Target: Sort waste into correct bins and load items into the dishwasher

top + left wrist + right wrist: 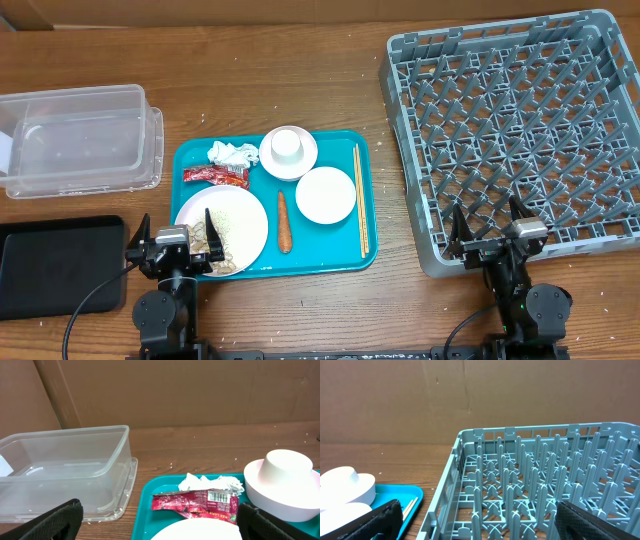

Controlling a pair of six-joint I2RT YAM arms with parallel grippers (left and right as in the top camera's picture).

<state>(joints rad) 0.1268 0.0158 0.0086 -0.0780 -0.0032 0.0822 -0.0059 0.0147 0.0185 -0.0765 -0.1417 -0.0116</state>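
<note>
Right now both arms sit at the near edge of the worktop (300, 60), jaws spread wide and holding nothing. The left end effector (173, 234) hangs over the near corner of the teal tray (190, 160), the right end effector (488, 226) over the near rim of the grey dish rack (520, 120). On the tray lie the napkin (232, 154), red wrapper (215, 176), carrot (284, 222), chopsticks (360, 200), large plate (250, 215) with rice scraps (225, 245), smaller plate (325, 194) and cup (288, 145) in the bowl (270, 160). The clear tub (80, 140) and black tray (60, 265) sit left of it.
</note>
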